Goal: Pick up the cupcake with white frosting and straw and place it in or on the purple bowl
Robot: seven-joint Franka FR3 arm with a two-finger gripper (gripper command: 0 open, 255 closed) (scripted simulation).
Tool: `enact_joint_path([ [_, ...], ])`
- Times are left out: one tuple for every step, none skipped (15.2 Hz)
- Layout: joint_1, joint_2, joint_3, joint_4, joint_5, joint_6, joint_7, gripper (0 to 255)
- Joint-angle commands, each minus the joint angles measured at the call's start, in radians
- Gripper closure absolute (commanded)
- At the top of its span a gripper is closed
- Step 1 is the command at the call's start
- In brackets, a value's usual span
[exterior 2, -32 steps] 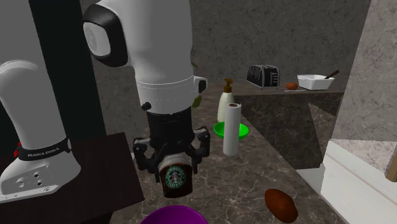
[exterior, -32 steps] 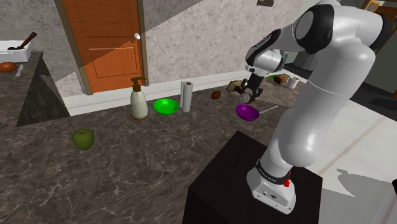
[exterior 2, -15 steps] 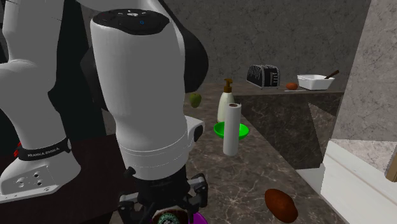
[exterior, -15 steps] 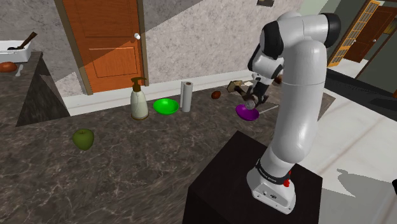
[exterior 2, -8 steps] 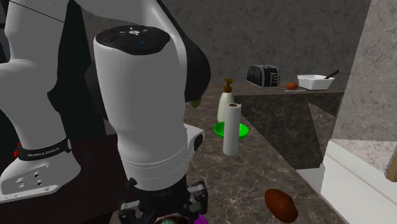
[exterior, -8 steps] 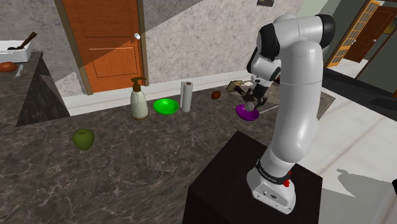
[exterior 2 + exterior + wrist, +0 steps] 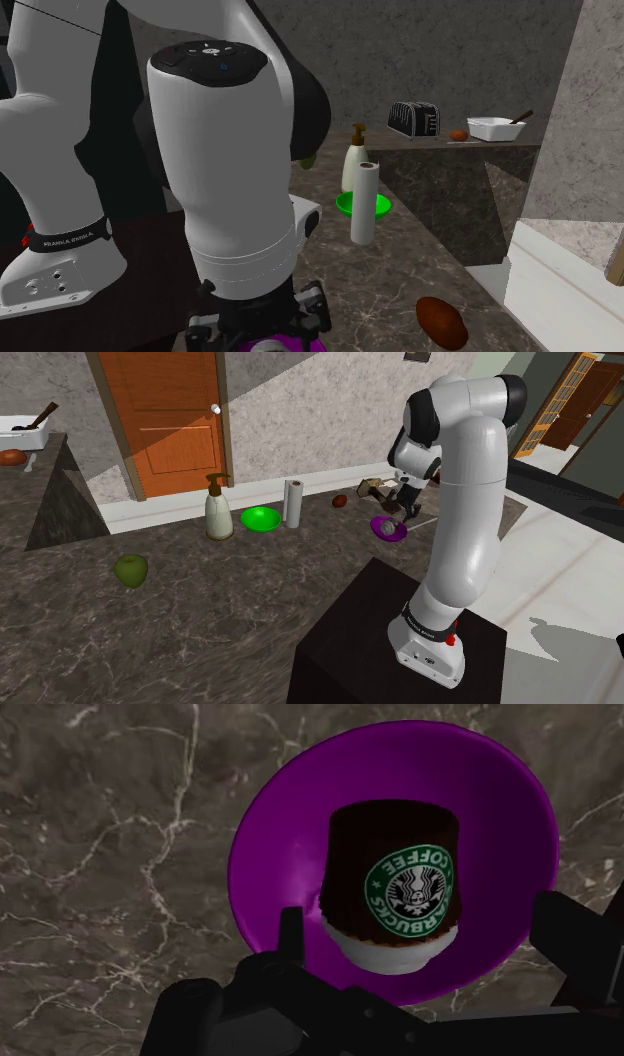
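The cupcake (image 7: 395,889) is a dark brown cup with a green round coffee logo and a white frosting end. It lies on its side inside the purple bowl (image 7: 280,834). My gripper (image 7: 432,936) hangs just above it, open, with a black finger on each side and neither touching the cupcake. In the shoulder view the bowl (image 7: 394,533) rests on the dark marble surface with the cupcake (image 7: 385,526) in it, and the gripper (image 7: 406,508) sits just above. In the second exterior view the gripper (image 7: 262,335) is at the bottom edge over a sliver of the bowl (image 7: 303,343).
A green bowl (image 7: 260,518), a paper towel roll (image 7: 293,502) and a soap dispenser (image 7: 218,507) stand to the shoulder view's left of the purple bowl. A small brown object (image 7: 340,501) lies behind it, and a green fruit (image 7: 131,569) farther left. The dark stand (image 7: 390,632) is at lower right.
The fingers were shut on the cupcake and have opened. The cupcake now lies free in the purple bowl. The arm has barely moved in the last half second.
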Motion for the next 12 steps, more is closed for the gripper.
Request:
enact_joint_path([
  [0.020, -0.027, -0.029, 0.004, -0.036, -0.019, 0.022, 0],
  [0.040, -0.054, -0.059, 0.010, -0.071, -0.038, 0.044, 0],
  [0.061, -0.081, -0.088, 0.018, -0.107, -0.058, 0.067, 0],
  [0.077, -0.103, -0.110, 0.025, -0.135, -0.075, 0.085, 0],
  [0.078, -0.102, -0.111, 0.025, -0.134, -0.075, 0.085, 0],
  [0.078, -0.102, -0.110, 0.025, -0.135, -0.075, 0.085, 0],
  [0.078, -0.102, -0.110, 0.025, -0.135, -0.075, 0.085, 0],
  [0.078, -0.102, -0.110, 0.025, -0.135, -0.075, 0.085, 0],
  [0.078, -0.102, -0.110, 0.025, -0.135, -0.075, 0.085, 0],
  [0.078, -0.102, -0.110, 0.025, -0.135, -0.075, 0.085, 0],
  [0.078, -0.102, -0.110, 0.025, -0.135, -0.075, 0.085, 0],
  [0.078, -0.102, -0.110, 0.025, -0.135, -0.075, 0.085, 0],
])
